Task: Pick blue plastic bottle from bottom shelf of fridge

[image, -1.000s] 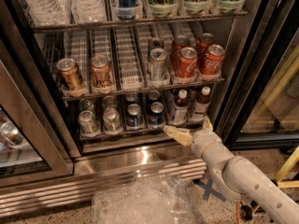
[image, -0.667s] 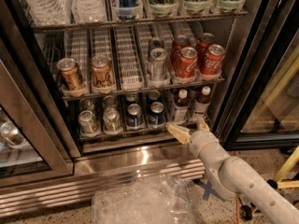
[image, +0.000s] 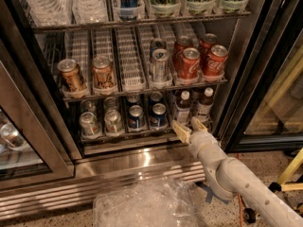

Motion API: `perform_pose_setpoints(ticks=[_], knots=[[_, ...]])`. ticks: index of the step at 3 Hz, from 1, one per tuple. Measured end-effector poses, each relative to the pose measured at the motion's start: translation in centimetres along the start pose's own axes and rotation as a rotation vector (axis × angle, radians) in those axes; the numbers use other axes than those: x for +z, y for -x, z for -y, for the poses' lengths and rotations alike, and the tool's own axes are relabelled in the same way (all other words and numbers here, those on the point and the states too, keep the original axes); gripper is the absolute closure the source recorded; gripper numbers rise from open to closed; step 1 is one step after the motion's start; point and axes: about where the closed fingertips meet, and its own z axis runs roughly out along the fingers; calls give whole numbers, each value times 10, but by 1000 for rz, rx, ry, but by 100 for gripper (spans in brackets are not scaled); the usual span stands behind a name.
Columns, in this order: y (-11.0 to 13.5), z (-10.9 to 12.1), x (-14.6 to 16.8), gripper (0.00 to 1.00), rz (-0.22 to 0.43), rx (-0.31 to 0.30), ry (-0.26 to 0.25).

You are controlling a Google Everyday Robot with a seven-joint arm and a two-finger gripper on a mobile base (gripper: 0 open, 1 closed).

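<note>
Gripper [image: 190, 127] is held open and empty before the bottom shelf [image: 124, 136]; blue plastic bottle [image: 182, 108] is seen at eleven o'clock.

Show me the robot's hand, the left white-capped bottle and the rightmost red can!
Hand [image: 190, 127]: camera view, midway between its open fingertips, before the bottom shelf [image: 124, 135].
Left white-capped bottle [image: 182, 109]: camera view, on its label.
Rightmost red can [image: 215, 61]: camera view, on its side.

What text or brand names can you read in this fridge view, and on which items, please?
"Coca-Cola": white script on the red cans, only partly legible.
Blue cans, gold cans and the two plastic bottles: labels too blurred to read.
The end effector, open at the bottom shelf just before the bottles, bears no text.
</note>
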Motion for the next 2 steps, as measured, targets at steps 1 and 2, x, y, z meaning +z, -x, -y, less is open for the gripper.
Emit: perform_pose_setpoints(ticks=[1, 2], knots=[[0, -2, 9, 38, 2, -12, 5], [0, -3, 22, 39, 5, -18, 16]])
